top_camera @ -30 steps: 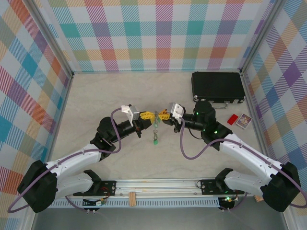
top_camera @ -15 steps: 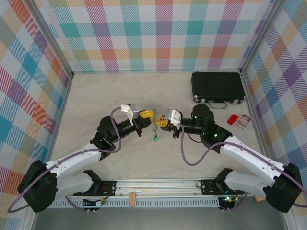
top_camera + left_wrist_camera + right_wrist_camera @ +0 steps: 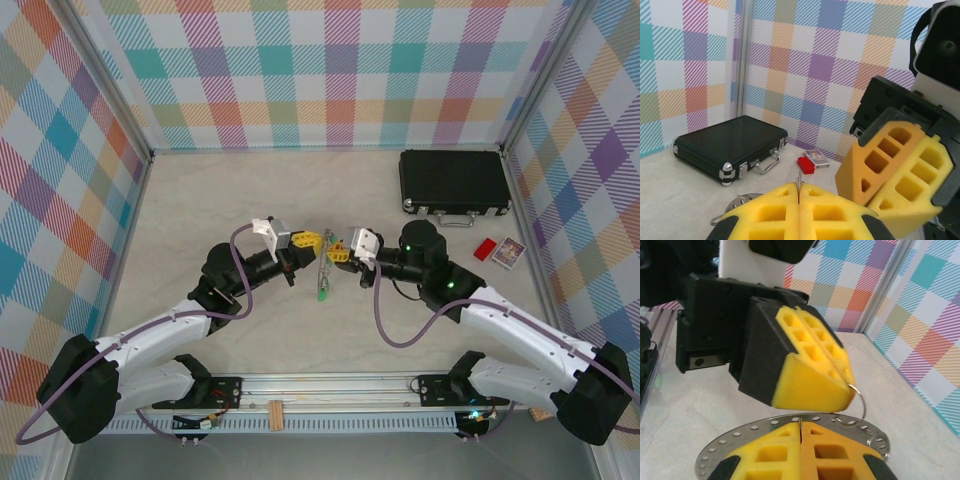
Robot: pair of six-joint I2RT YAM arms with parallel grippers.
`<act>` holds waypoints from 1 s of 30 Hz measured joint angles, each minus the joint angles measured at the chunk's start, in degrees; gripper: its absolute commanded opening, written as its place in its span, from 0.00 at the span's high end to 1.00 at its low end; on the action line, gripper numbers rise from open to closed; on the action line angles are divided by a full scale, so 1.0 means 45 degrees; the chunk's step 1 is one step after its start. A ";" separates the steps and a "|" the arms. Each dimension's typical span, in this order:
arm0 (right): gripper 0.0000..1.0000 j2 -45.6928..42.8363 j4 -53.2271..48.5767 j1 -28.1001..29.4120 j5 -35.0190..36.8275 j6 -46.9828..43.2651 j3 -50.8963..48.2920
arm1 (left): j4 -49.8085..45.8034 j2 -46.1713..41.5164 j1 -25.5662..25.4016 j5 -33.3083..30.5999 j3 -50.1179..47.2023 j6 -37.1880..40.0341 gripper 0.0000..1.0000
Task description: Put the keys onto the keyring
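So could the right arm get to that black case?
Probably yes: the case lies just beyond the right gripper, nothing between them, but that gripper is shut at the keyring.

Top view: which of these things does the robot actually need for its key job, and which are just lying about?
In the job: grey keyring in the right tool; wire loop in the left tool; green-tagged key.
Lying about: black case; small red thing; small printed box.

Robot test cell, lab-like: beige table (image 3: 200, 200) enclosed by checkered panel walls (image 3: 330, 70) on three sides, aluminium rail (image 3: 340, 383) at table's near edge.
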 measured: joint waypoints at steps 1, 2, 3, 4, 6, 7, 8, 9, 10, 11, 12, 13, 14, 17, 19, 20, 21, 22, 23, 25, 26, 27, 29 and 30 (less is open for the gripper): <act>1.00 -0.0049 0.0015 -0.0078 -0.0015 0.0160 0.0000 | 0.0039 0.0000 0.0000 0.0097 0.0000 0.0000 1.00; 1.00 -0.0087 0.0015 -0.0194 -0.0068 0.0364 0.0000 | 0.0107 0.0000 0.0000 0.0180 0.0000 -0.0005 1.00; 1.00 -0.0117 0.0015 -0.0345 -0.0141 0.0539 0.0000 | 0.0155 0.0000 0.0000 0.0267 0.0000 0.0000 1.00; 1.00 -0.0141 0.0019 -0.0525 -0.0257 0.0767 0.0000 | 0.0223 0.0000 0.0000 0.0359 0.0000 0.0000 1.00; 1.00 -0.0189 0.0024 -0.0869 -0.0505 0.1171 0.0000 | 0.0272 0.0000 0.0000 0.0505 0.0000 -0.0010 1.00; 1.00 -0.0248 0.0029 -0.1054 -0.0661 0.1394 0.0000 | 0.0311 0.0000 0.0000 0.0602 0.0000 -0.0029 1.00; 1.00 -0.0321 0.0029 -0.1214 -0.0816 0.1583 -0.0005 | 0.0345 0.0000 0.0000 0.0690 0.0000 -0.0058 1.00; 1.00 -0.0418 0.0112 -0.1399 -0.1005 0.1802 -0.0044 | 0.0447 0.0000 0.0000 0.0777 0.0000 -0.0097 1.00; 1.00 -0.0554 0.0204 -0.1603 -0.1234 0.2050 -0.0107 | 0.0593 0.0000 0.0000 0.0865 0.0000 -0.0151 1.00; 1.00 -0.0665 0.0257 -0.1758 -0.1418 0.2205 -0.0170 | 0.0714 0.0000 0.0000 0.0937 0.0000 -0.0189 1.00; 1.00 -0.0792 0.0287 -0.1928 -0.1661 0.2433 -0.0243 | 0.0879 0.0005 0.0000 0.1035 0.0000 -0.0272 1.00; 1.00 -0.0884 0.0311 -0.2055 -0.1846 0.2608 -0.0301 | 0.0996 0.0019 0.0000 0.1141 0.0000 -0.0345 1.00; 1.00 -0.0957 0.0311 -0.2157 -0.1996 0.2744 -0.0355 | 0.1093 0.0034 0.0000 0.1219 0.0000 -0.0403 1.00; 1.00 -0.1049 0.0306 -0.2278 -0.2419 0.3065 -0.0413 | 0.1389 0.0199 0.0000 0.1515 0.0000 -0.0578 1.00; 1.00 -0.1049 0.0311 -0.2278 -0.2759 0.3220 -0.0413 | 0.1549 0.0359 0.0000 0.1695 0.0000 -0.0719 1.00; 1.00 -0.1049 0.0306 -0.2278 -0.2905 0.3308 -0.0413 | 0.1564 0.0418 0.0000 0.1734 0.0000 -0.0733 1.00; 1.00 -0.1049 0.0306 -0.2278 -0.3041 0.3356 -0.0413 | 0.1564 0.0466 0.0000 0.1802 0.0000 -0.0767 1.00; 1.00 -0.1044 0.0311 -0.2278 -0.3186 0.3400 -0.0413 | 0.1564 0.0495 0.0000 0.1836 0.0000 -0.0777 1.00; 1.00 -0.1030 0.0311 -0.2278 -0.3327 0.3444 -0.0413 | 0.1564 0.0525 0.0000 0.1904 0.0000 -0.0811 1.00; 1.00 -0.0923 0.0316 -0.2278 -0.3565 0.3483 -0.0408 | 0.1564 0.0525 0.0000 0.1943 0.0000 -0.0831 1.00; 1.00 -0.0835 0.0316 -0.2278 -0.3667 0.3497 -0.0403 | 0.1569 0.0525 0.0000 0.1953 0.0000 -0.0865 1.00; 1.00 -0.0733 0.0316 -0.2278 -0.3769 0.3517 -0.0398 | 0.1569 0.0525 0.0000 0.1957 0.0000 -0.0874 1.00; 1.00 -0.0534 0.0316 -0.2278 -0.3934 0.3585 -0.0384 | 0.1569 0.0525 0.0000 0.1957 0.0000 -0.0913 1.00; 1.00 -0.0427 0.0316 -0.2278 -0.3959 0.3599 -0.0359 | 0.1569 0.0525 0.0000 0.1962 0.0000 -0.0918 1.00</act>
